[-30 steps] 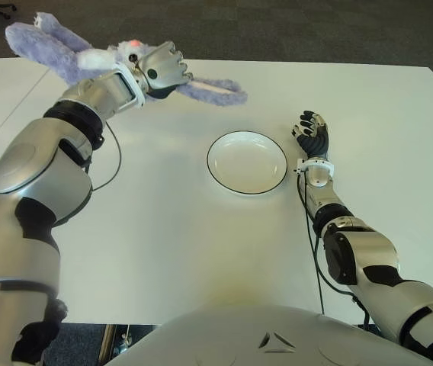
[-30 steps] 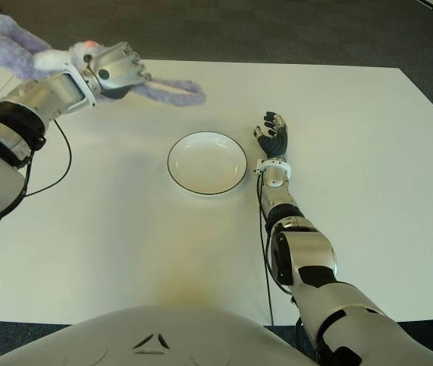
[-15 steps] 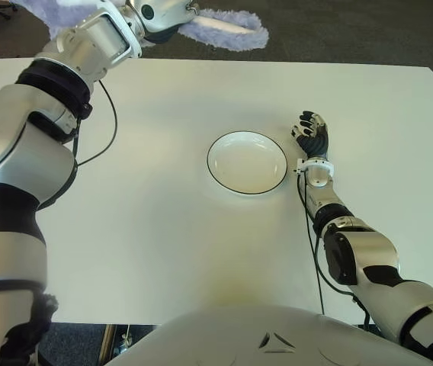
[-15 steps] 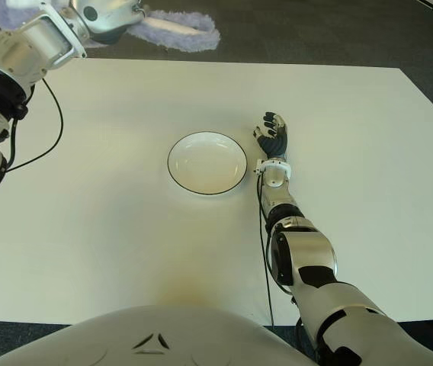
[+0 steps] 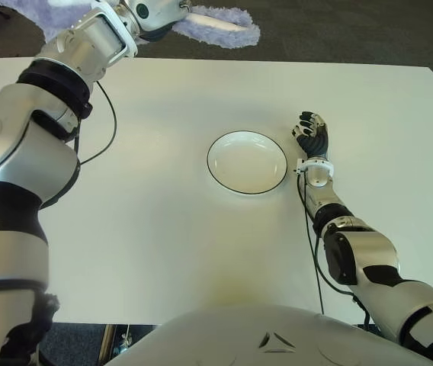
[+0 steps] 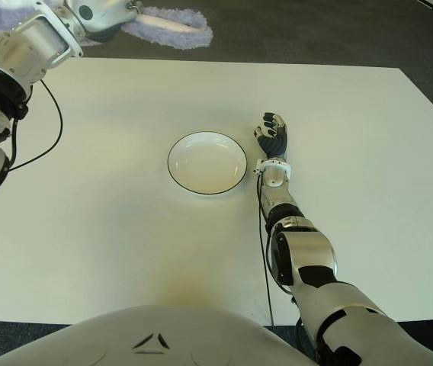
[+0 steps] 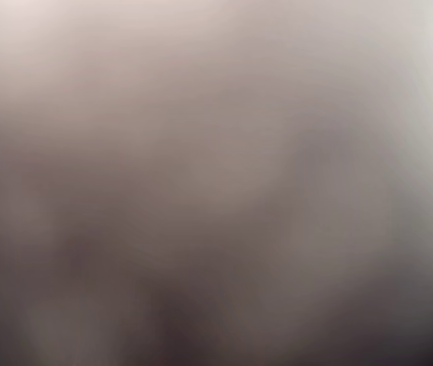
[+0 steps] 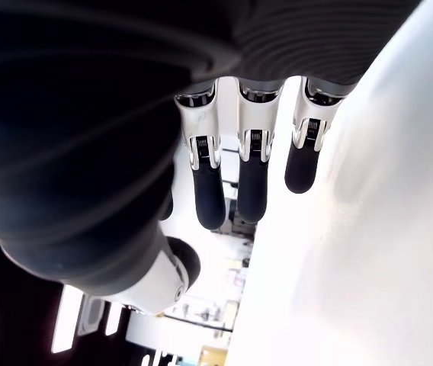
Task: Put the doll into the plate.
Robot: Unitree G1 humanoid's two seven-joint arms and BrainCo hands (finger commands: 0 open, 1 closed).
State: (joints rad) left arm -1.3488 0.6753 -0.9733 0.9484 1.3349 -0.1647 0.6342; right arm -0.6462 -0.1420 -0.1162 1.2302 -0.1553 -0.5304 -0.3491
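Surface: white table, top plain and level.
Plate: white plate with thin dark rim, empty, flat on the table near its middle.
Right hand: right hand shows just right of the plate; contact with the table not confirmed.

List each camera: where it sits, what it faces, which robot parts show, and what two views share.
Left eye: on the head, looking down at the table; left hand gripping the doll, right hand beside the plate.
Right eye: same scene, slightly shifted; both share all of this.
Left wrist: nothing discernible.
Right wrist: at the right hand's fingers, extended over the table.
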